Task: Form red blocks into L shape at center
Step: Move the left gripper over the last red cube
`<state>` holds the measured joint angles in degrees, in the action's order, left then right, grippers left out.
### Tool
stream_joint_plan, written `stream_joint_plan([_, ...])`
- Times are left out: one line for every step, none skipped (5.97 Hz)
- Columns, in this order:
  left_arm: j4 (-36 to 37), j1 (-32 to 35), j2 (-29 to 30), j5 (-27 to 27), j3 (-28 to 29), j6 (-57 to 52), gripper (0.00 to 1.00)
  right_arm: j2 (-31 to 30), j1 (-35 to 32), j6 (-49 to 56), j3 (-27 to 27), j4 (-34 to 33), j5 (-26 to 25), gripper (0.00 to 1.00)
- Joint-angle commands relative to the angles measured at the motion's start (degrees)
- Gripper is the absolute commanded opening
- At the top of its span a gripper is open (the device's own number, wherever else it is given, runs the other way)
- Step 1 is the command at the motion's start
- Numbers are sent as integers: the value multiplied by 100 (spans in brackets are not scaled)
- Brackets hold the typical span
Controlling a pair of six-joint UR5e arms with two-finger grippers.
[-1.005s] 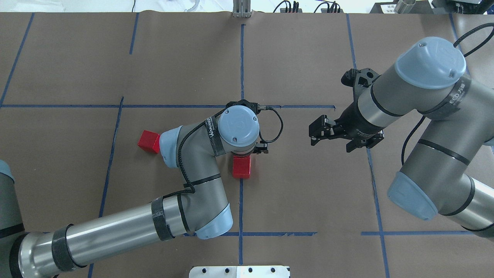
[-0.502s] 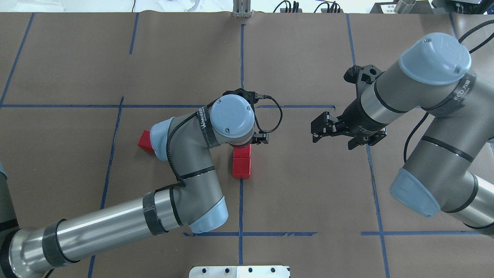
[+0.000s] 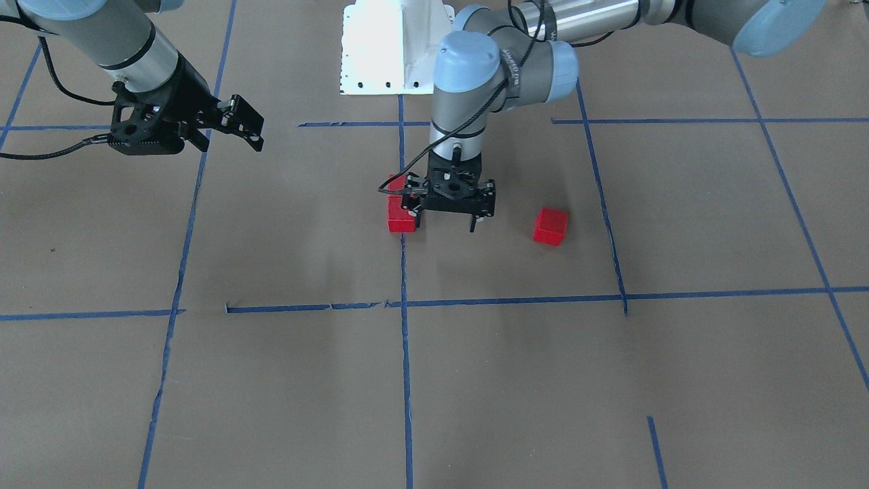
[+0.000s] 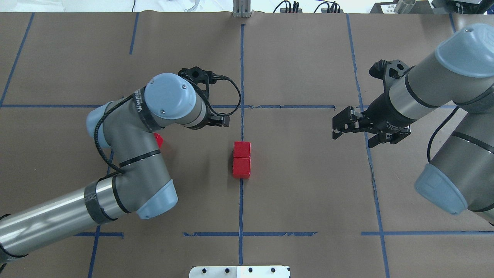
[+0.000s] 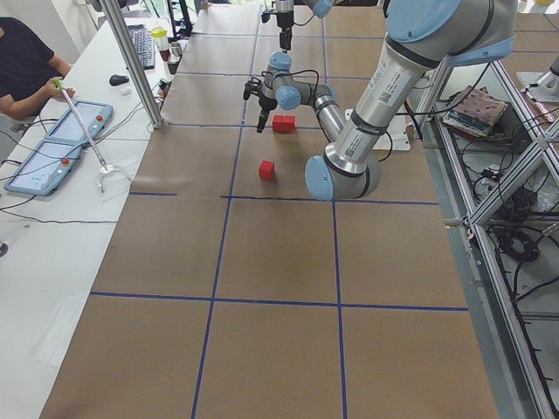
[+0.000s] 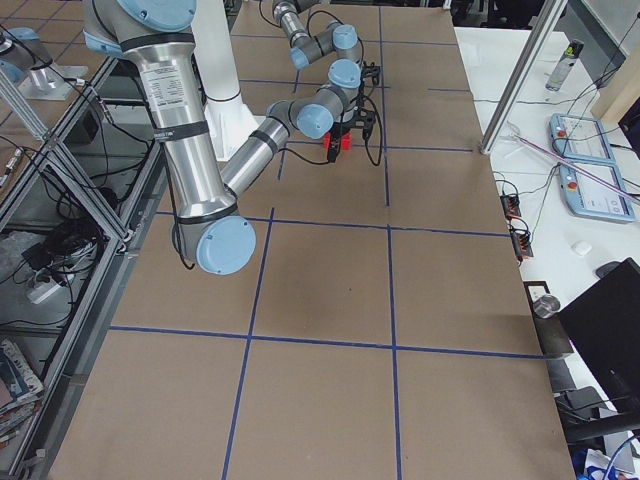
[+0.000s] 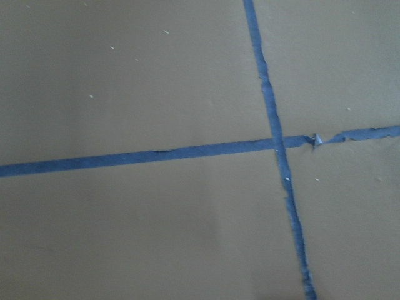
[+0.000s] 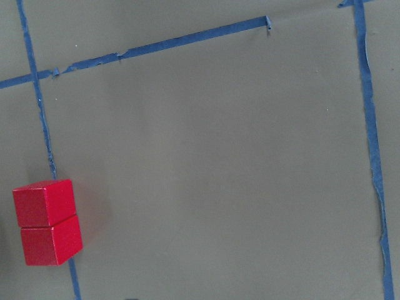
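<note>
3 small glossy red cubes (image 4: 242, 150) | 2 touching, in a row on the vertical blue tape line (image 4: 242, 69) at brown paper center (image 4: 278, 166) | third cube (image 3: 550, 226) alone, apart toward robot's left | 2 grippers: left gripper (image 3: 445, 225) jaws spread, empty | right gripper (image 4: 336, 125) jaws spread, empty, well apart from cubes

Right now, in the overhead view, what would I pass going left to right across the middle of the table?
Single red block, half hidden under the left arm → pair of touching red blocks on the vertical blue tape line → right arm's fingers, open and empty.
</note>
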<state>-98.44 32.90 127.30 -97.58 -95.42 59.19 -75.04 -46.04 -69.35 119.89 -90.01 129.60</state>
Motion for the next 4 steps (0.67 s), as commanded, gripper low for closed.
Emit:
stream_joint_plan([-976, 408, -1078, -120, -311, -619, 99, -54, -19, 1, 35, 1, 21, 100])
stream_joint_plan([-1680, 610, -1633, -600, -232, -619, 93, -72, -19, -17, 35, 1, -5, 100])
stream_joint_plan([-1670, 612, -1725, -665, -231, -602, 92, -72, -11, -69, 61, 1, -5, 100])
stream_joint_plan([-1661, 604, -1796, -675, -144, -567, 92, -63, -11, -87, 70, 1, -14, 100])
